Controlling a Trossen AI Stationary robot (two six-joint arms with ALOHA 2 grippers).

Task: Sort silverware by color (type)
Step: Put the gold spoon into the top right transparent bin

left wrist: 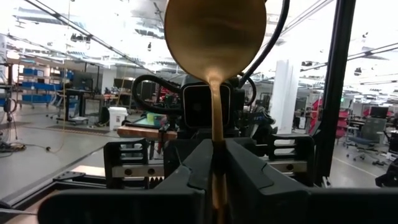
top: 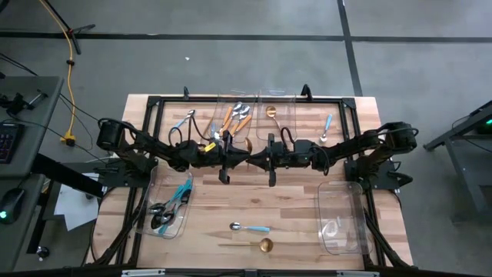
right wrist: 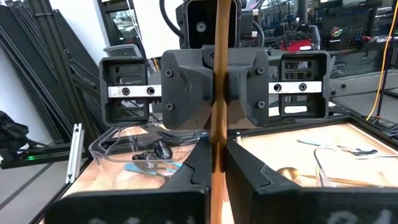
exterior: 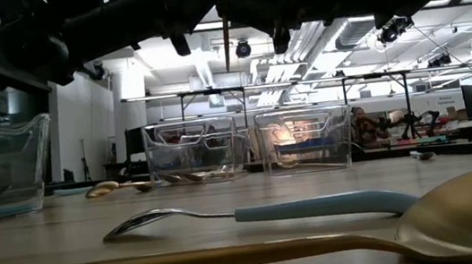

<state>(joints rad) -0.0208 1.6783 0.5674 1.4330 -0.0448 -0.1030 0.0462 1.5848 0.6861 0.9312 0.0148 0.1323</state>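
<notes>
**A:** Your right tool (right wrist: 216,163) is clamped shut on the thin handle of the all-gold metal spoon (left wrist: 214,37). Your left tool (left wrist: 214,165) is pinched on that same handle. Which one lets go?

**B:** Look at the spoon first. It's in the air over the middle of the wooden desk (top: 231,208), and both tools have hold of it. In the low view a thin rod hangs straight down between the arms, so I judge the long axis to be roughly upright, crossways to both sets of fingers. I'd say the round bowl is at the top end.

**A:** And the tools relative to it?

**B:** They face each other nose to nose with the handle between them, the left tool coming from the left side of the desk and the right from the right. Neither is nearer, because both touch it.

**A:** So where does it go?

**B:** The clear plastic rectangular bin (top: 288,100) at the far edge already holds another gold spoon (top: 270,111). It lies just on your right arm's side of centre. Whichever tool keeps the spoon must pull straight back along its own arm, not sideways.
</notes>
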